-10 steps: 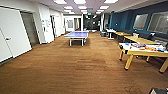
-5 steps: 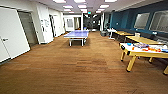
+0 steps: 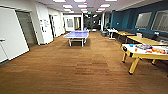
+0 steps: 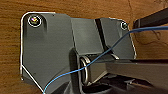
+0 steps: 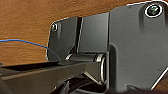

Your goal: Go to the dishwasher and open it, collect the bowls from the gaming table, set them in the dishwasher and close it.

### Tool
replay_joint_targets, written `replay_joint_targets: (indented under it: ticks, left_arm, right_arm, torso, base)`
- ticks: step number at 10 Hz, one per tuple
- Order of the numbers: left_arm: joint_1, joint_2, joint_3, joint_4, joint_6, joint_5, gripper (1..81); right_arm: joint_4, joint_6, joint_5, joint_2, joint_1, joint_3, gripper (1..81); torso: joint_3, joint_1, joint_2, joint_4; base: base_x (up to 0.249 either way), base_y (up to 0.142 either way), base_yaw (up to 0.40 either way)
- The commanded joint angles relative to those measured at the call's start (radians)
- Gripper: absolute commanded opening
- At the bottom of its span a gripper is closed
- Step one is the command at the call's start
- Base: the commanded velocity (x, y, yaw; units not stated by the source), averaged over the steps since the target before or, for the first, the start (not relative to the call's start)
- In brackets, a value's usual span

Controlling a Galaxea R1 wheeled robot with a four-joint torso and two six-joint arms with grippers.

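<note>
Open hall, robot on wooden floor (image 3: 75,70). Gaming desk (image 3: 140,53) near the right wall carries a blue bowl (image 3: 131,45) at its near end, orange-red bowls (image 3: 156,50) alongside. Claw state: cannot tell.

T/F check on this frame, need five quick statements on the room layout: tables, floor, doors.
1. The yellow-legged gaming table stands at the right of the head view. True.
2. A blue bowl sits on it near its end. True.
3. The blue table-tennis table is pushed against the left wall. False: it stands free, mid-room, farther down the hall.
4. The floor is grey tile. False: it is brown and wood-toned.
5. The orange items lie on the floor beside the gaming table. False: they are on its top.
</note>
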Motion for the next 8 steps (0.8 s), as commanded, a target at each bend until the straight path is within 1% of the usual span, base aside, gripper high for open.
replay_joint_targets:
  ticks: [1,8]
  left_arm:
    - [-0.034,-0.003,0.01,0.01,0.01,0.055,81.1]
    - [-0.033,-0.002,0.01,0.01,0.01,0.055,81.1]
  right_arm:
    - [0.002,-0.003,-0.044,-0.005,0.032,0.005,81.1]
    - [0.002,-0.002,-0.043,-0.005,0.028,0.002,81.1]
  torso:
    - [0.0,0.0,0.0,0.0]
    - [0.0,0.0,0.0,0.0]
  base:
    - [0.234,0.0,0.0]
    - [0.221,0.0,0.0]
